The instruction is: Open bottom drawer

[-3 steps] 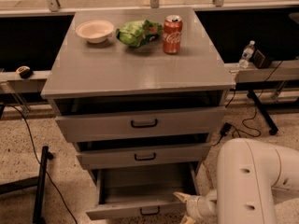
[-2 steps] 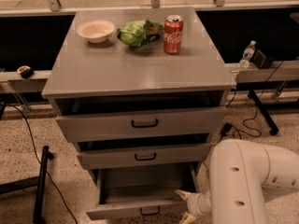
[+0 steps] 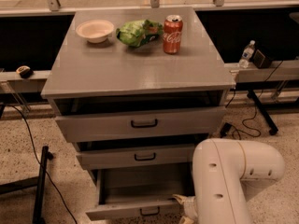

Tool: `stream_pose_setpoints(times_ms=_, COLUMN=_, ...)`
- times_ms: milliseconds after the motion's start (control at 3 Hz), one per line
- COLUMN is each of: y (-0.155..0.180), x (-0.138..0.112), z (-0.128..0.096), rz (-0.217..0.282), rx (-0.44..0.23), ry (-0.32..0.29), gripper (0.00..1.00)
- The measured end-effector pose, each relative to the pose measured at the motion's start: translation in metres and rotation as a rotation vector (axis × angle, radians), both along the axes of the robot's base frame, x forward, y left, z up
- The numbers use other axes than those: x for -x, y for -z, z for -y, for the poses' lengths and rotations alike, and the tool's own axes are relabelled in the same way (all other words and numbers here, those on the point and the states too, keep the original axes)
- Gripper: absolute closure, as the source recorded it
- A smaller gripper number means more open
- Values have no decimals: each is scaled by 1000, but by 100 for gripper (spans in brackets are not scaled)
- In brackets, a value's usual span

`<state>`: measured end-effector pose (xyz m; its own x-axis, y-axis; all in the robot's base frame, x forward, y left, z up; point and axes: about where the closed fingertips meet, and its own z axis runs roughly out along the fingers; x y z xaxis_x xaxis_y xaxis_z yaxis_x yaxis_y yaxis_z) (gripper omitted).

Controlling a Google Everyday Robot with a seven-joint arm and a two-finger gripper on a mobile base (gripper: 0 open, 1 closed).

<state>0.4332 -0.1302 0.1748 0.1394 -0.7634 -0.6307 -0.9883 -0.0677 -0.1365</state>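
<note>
Your gripper (image 3: pixel 183 205) sits low at the near right, at the right end of the bottom drawer (image 3: pixel 122 213) front. It is mostly hidden behind the white arm (image 3: pixel 229 171), but its fingertips show, apart with nothing between them. The bottom drawer stands well out from the cabinet (image 3: pixel 140 73), its grey tray showing and its handle (image 3: pixel 149 213) at the near edge. The two drawers above it jut out slightly. On the cabinet top, at the far side, you have a bowl (image 3: pixel 95 30), a green bag (image 3: pixel 138 32) and a can (image 3: pixel 172 28).
</note>
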Motion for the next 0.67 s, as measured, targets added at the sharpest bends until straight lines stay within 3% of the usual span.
stream_pose_setpoints(times_ms=667, y=-31, x=53, z=1, rz=-44, rx=-3, ry=7, gripper=21)
